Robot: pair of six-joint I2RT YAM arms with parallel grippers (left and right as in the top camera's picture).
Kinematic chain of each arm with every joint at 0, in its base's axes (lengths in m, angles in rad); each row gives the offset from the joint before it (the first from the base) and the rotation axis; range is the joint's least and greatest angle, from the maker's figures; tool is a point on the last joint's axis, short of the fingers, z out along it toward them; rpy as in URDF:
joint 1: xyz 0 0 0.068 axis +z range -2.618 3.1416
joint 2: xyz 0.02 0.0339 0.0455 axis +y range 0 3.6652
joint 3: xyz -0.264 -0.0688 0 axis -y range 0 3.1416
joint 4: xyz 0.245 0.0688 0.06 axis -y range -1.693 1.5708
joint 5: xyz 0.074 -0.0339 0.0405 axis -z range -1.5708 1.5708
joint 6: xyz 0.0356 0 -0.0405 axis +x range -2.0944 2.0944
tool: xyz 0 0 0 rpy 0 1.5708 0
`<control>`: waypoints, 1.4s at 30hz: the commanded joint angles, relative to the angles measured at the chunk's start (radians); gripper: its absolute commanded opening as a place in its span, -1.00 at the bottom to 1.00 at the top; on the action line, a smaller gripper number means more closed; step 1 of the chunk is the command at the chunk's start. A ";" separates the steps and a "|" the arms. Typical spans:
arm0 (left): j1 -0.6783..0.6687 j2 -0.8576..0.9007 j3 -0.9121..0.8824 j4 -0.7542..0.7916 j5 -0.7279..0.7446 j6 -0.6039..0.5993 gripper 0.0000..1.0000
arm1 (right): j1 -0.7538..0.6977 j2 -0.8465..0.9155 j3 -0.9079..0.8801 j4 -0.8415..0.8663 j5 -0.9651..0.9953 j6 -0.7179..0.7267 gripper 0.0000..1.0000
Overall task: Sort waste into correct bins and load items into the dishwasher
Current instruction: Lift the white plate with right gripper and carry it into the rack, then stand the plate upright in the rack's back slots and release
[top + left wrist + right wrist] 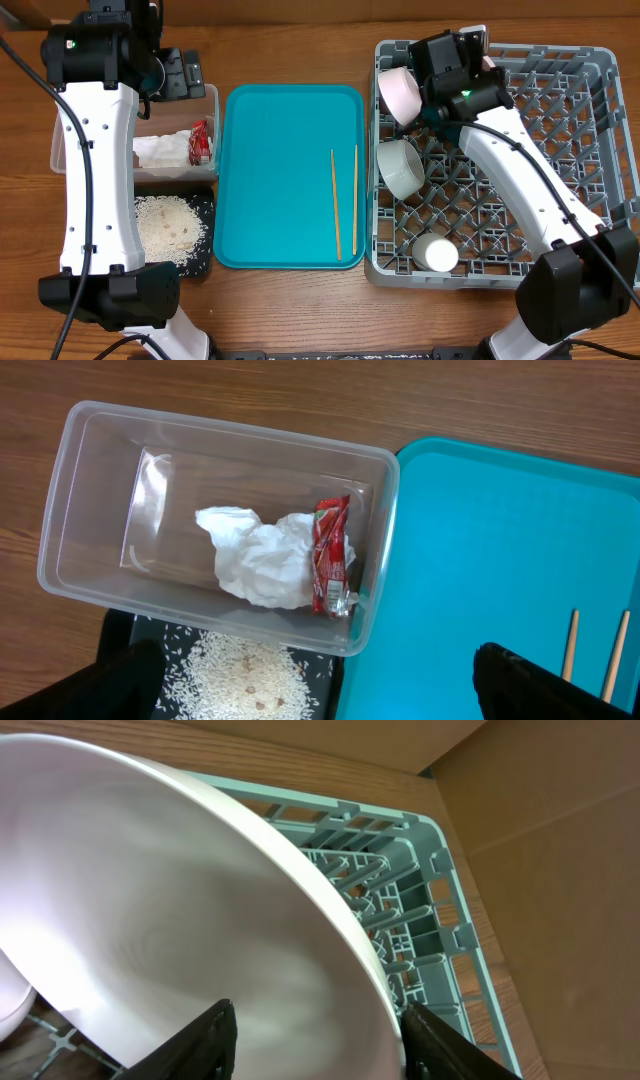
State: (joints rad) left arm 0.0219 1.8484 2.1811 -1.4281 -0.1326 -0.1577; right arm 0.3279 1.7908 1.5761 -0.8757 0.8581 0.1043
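At the near edge of the table, on my left side, the black tray (208, 262) has a pile of rice (168, 228) in it. Over on the right, the small cup (437, 253) sits in the near part of the grey dish rack (590, 120).

A bit farther out, the two chopsticks (336, 204) lie side by side on the teal tray (280, 170). They are on its right half. A white bowl (402, 167) sits in the rack by its left wall.

Farther again, the clear tub (180, 480) holds the napkin (258, 558) with the red wrapper (331, 555) touching it. My left gripper (330, 690) hangs above the tub, its fingers spread wide with nothing between them.

At the far left corner of the rack, my right gripper (320, 1040) is part open at the rim of the pink plate (150, 920), which is tipped up on its edge.
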 commanded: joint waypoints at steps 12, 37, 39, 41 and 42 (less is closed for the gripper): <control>0.006 0.010 -0.003 0.000 -0.012 -0.006 1.00 | -0.054 -0.078 0.030 -0.081 -0.108 0.079 -0.72; 0.006 0.010 -0.003 0.000 -0.012 -0.006 1.00 | -0.106 -0.096 0.047 -0.084 -0.035 0.136 -0.93; 0.006 0.010 -0.003 0.000 -0.012 -0.006 1.00 | -0.100 -0.077 0.047 -0.084 -0.035 0.136 -0.93; 0.006 0.010 -0.003 0.000 -0.012 -0.006 1.00 | -0.096 -0.060 0.047 -0.084 -0.035 0.136 -0.93; 0.006 0.010 -0.003 0.000 -0.012 -0.006 1.00 | -0.092 -0.045 0.047 -0.083 -0.024 0.136 -0.93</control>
State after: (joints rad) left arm 0.0219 1.8484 2.1811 -1.4281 -0.1326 -0.1577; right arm 0.2207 1.7107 1.5925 -0.9665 0.7948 0.2203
